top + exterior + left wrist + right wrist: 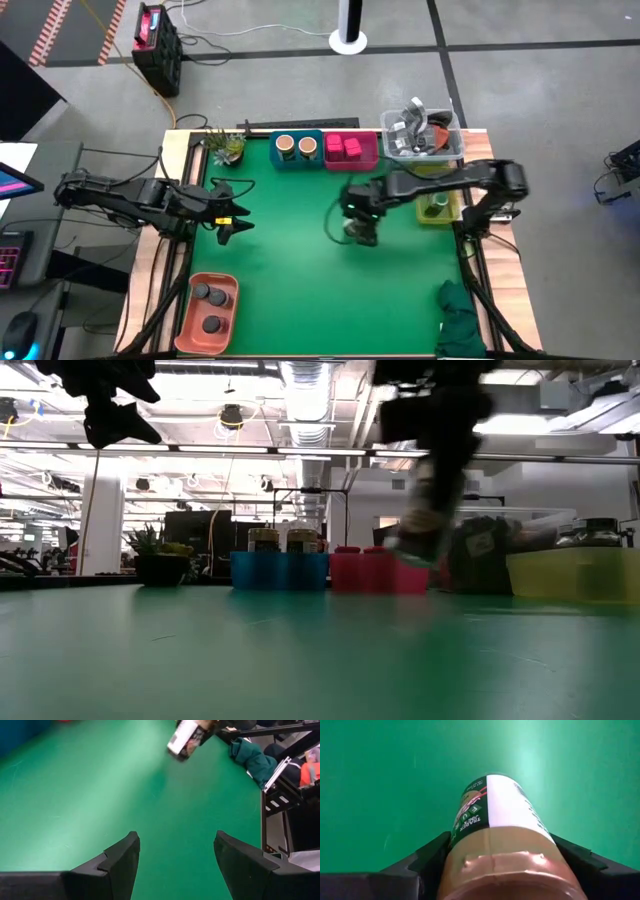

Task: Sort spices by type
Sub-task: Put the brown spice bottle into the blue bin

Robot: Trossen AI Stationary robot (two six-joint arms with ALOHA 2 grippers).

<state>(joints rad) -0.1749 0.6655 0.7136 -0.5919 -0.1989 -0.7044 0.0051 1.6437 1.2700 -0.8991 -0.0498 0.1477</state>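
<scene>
So the big green mat-covered table (pixel 300 290) takes up most of the overhead shot, with a row of bins along its far edge. There's a clear plastic tub of grey clutter (pixel 421 134) at the far right corner. Just beside that is a yellow tray (pixel 440 207) with a green jar (pixel 432 208) in it. Then there's a magenta tray (pixel 351 150) holding two pink blocky packs (pixel 343 147) and a blue tray (pixel 297 150) with two round tan-topped jars (pixel 296 147). At the near left corner sits an orange-brown tray (pixel 208 310) with three dark grey-lidded jars (pixel 211 306). A crumpled dark green cloth (pixel 461 318) lies at the near right corner, and a small green potted plant (pixel 226 146) sits at the far left.

The right gripper (pixel 361 226) is out over the middle of the mat, and its jaws are clamped on a spice jar with a white and green label and a copper-brown taped lid (pixel 502 845). It's up off the mat and lying tilted in the grip. From the left wrist camera you can see the same jar hanging in the air over the green.

The left gripper (pixel 236 213) hovers over the left side of the mat with its jaws spread apart and nothing between them.
</scene>
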